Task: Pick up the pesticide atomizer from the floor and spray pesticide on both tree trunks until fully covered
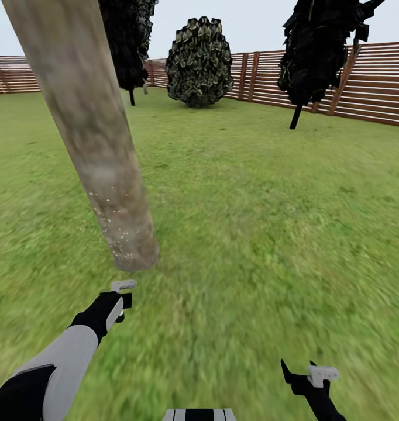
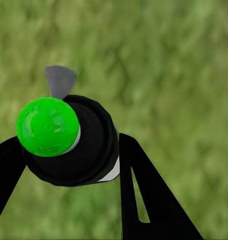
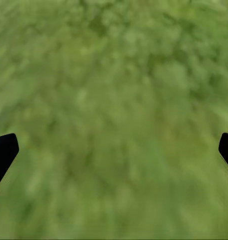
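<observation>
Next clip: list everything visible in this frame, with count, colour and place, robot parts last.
tree trunk: one, pale grey-tan, mottled, white specks near its base; head view's left, leaning.
pesticide atomizer: one, black body, green cap, grey nozzle; between the left gripper's fingers.
dark trees: two, black foliage, thin trunks; by the fence.
bush: one, dark green; far centre.
fence: brown slats; along the back.
lawn: green grass.
left gripper: shut on the atomizer, near the trunk's base.
right gripper: open, over grass.
</observation>
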Motion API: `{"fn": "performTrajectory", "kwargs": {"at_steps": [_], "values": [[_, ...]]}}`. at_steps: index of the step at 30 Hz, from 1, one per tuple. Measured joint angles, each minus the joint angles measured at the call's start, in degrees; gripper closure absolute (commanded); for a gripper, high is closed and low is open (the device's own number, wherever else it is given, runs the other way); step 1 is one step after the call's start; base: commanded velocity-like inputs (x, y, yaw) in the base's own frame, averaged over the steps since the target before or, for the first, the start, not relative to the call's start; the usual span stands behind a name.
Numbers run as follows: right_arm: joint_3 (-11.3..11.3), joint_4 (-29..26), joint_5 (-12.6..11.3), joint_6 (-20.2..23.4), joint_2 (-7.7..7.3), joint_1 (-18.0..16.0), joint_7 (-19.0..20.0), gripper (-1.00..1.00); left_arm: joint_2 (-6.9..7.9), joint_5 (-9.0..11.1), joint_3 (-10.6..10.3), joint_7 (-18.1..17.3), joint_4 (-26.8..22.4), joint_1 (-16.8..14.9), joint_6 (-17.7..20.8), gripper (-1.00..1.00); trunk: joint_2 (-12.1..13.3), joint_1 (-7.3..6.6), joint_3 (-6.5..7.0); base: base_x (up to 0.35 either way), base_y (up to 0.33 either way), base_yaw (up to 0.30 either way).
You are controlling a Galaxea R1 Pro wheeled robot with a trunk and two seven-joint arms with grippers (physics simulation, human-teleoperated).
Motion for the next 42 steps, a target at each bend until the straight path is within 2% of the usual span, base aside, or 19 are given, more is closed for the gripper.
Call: {"fn": "performTrajectory", "kwargs": {"at_steps": [7,21,29,42], "values": [[0.0,0.0,0.0,0.0,0.0,0.02,0.0,-1.0,-0.04,-0.02,0.03,-0.16,-0.01,0.0,0.0,1.0,0.0,0.0,0.0,0.005,-0.272,0.08],[0.0,0.0,0.0,0.0,0.0,0.01,0.0,-1.0,0.02,-0.02,0.03,-0.16,-0.01,0.0,0.09,1.0,0.0,0.0,0.0,0.049,-0.273,0.266],[-0.01,0.0,0.0,0.0,0.0,-0.02,0.0,-1.0,0.05,-0.02,0.03,-0.25,-0.01,0.0,0.0,1.0,0.0,0.0,0.0,0.137,-0.273,0.032],[0.0,0.0,0.0,0.0,0.0,0.03,0.0,-1.0,-0.03,-0.01,0.03,-0.33,0.11,0.0,0.0,1.0,0.0,0.0,0.0,0.128,-0.273,0.265]]}}
